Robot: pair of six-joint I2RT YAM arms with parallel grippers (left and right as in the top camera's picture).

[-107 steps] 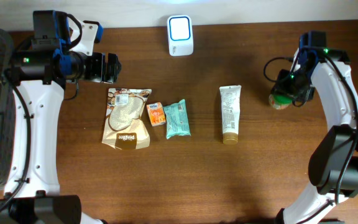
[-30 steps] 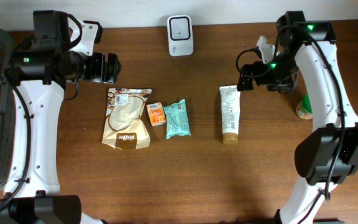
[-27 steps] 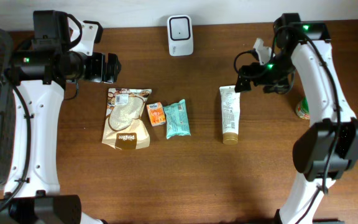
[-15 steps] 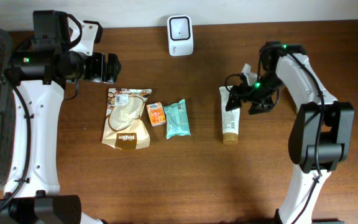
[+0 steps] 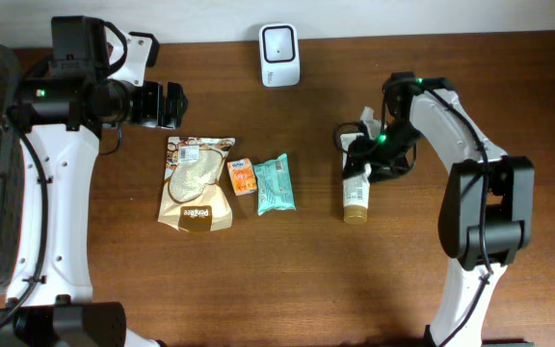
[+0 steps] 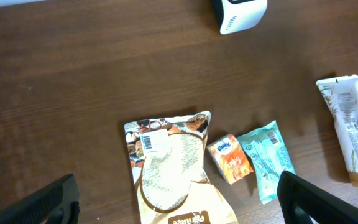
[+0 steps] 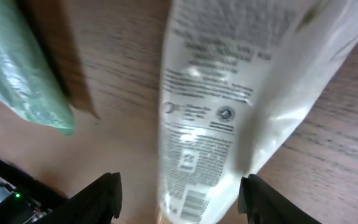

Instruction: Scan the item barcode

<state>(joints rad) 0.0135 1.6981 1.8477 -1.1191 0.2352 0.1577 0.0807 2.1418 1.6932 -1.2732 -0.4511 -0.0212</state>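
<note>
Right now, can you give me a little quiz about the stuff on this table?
1. True or false: the white tube lies between the right fingers.
2. Not counting the scanner, how many items lie left of the tube?
3. What lies between the brown bag and the green packet? A white tube, B orange tissue pack, C scanner.
Key: 1 false; 2 three; 3 B.

overhead: right pincer [image 5: 358, 154] is covering the upper half of the tube [image 5: 356, 200]. right wrist: everything is coming out blurred, tube ends are running off frame. left wrist: scanner [image 6: 241, 14] is getting cropped at top, brown bag [image 6: 169, 186] at bottom.
</note>
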